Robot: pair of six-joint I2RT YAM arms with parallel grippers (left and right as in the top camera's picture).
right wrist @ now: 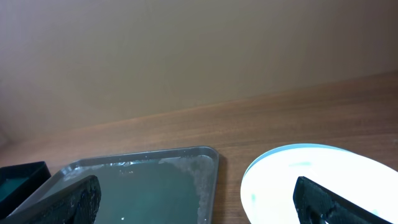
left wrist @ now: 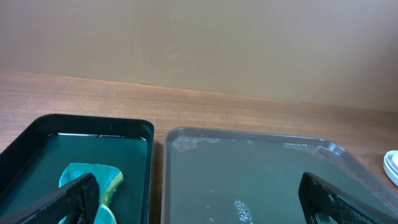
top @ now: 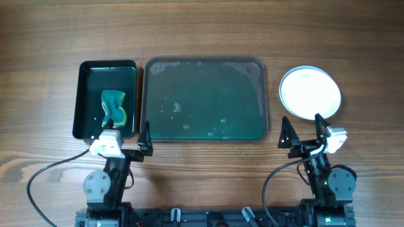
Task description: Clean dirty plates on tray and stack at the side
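Note:
The dark green tray (top: 205, 99) lies mid-table with no plates on it, only water drops and foam; it also shows in the left wrist view (left wrist: 261, 174) and the right wrist view (right wrist: 143, 186). The plates (top: 310, 93) sit stacked to the tray's right, a white plate on top with a pale blue rim beneath; in the right wrist view the top plate (right wrist: 292, 180) shows faint teal marks. My left gripper (top: 125, 140) is open and empty at the near edge, between bin and tray. My right gripper (top: 304, 133) is open and empty just in front of the stack.
A black bin (top: 106, 99) stands left of the tray and holds water and a teal-and-yellow sponge (top: 113, 107), which also shows in the left wrist view (left wrist: 93, 180). Bare wooden table lies beyond and in front of the tray.

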